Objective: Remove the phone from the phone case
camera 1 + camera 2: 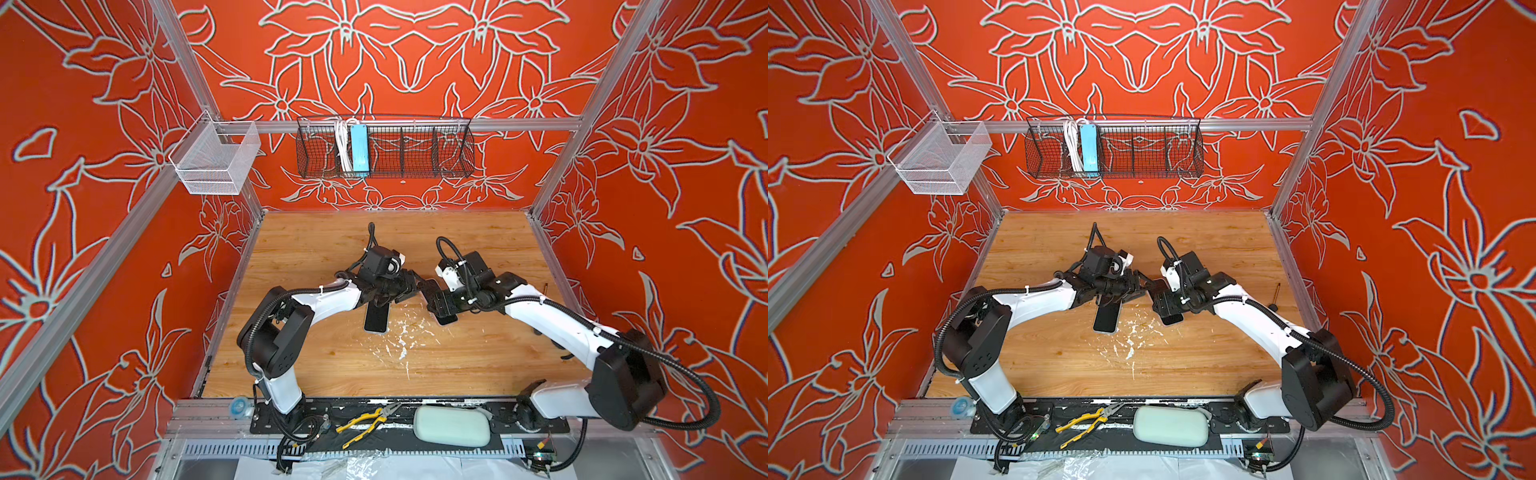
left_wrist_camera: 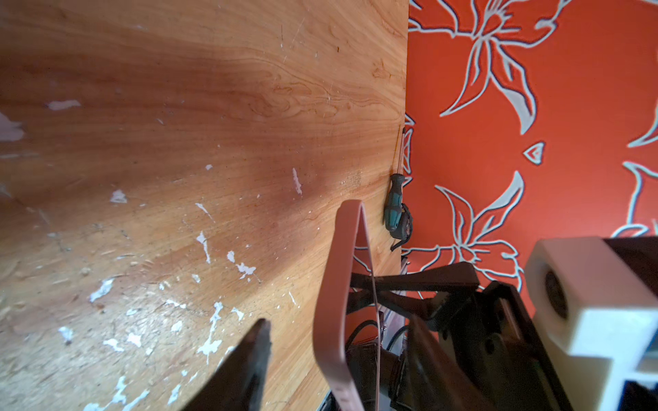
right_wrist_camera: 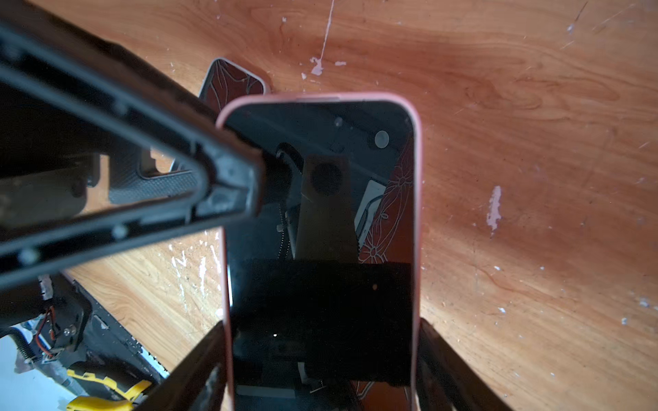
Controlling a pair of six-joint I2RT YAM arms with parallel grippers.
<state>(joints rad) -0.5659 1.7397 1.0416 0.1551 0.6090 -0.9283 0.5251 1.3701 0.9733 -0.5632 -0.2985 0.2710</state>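
Note:
The phone [image 3: 320,213], dark screen up, sits inside a pink phone case [image 3: 416,213]. My right gripper [image 3: 320,334] is shut across the case's width and holds it above the table; in both top views it is right of centre [image 1: 442,309] [image 1: 1167,309]. My left gripper [image 2: 338,322] is open and straddles the case's far end, seen edge-on as a pink phone case [image 2: 338,267]. One of its fingers [image 2: 261,331] stands apart from the case. In the right wrist view the other left finger [image 3: 228,178] touches the case's rim by a top corner.
A second dark phone [image 1: 376,318] [image 1: 1106,318] lies flat on the wooden table [image 1: 332,361] under the left gripper. A screwdriver [image 2: 393,203] lies by the right wall. Pliers [image 1: 365,419] and a pale pouch [image 1: 451,426] sit on the front rail. Wire baskets [image 1: 384,147] hang behind.

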